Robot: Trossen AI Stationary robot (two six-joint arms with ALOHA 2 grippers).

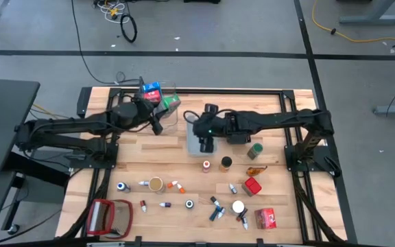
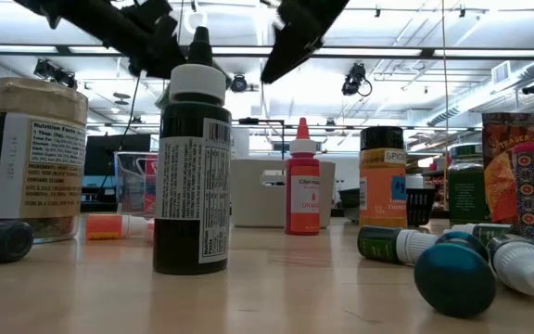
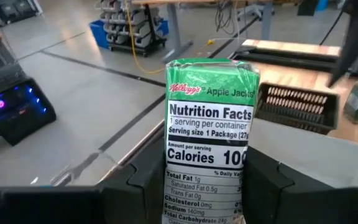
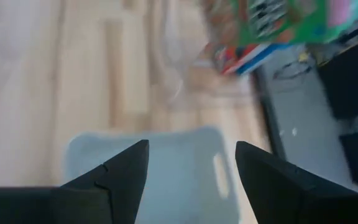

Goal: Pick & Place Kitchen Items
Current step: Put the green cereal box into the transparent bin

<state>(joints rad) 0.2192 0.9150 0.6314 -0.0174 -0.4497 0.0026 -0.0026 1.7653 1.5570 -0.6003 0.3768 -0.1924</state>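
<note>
Carton label: the green carton (image 3: pixel 210 143) reads "Kellogg's Apple Jacks", "Nutrition Facts", "Calories".
Left gripper (image 3: pixel 207 186): jaws closed on the green carton, one finger on each side, upright between them.
Carton place: held above the clear bin (image 1: pixel 169 110), a blue carton (image 1: pixel 152 90) just beside.
Right gripper (image 4: pixel 191 168): jaws wide apart, holding nothing, over the grey bin (image 4: pixel 166 168).
Other items: bottles and jars lie well apart from the clear bin, spread across the table.

The green carton (image 3: pixel 210 143) reads "Kellogg's Apple Jacks", "Nutrition Facts", "1 serving per container", "Calories 100". In the low view, the jar (image 2: pixel 31 158) shows "Nutrition Facts"; the orange tin (image 2: pixel 383 181) reads "SPICE".
</note>
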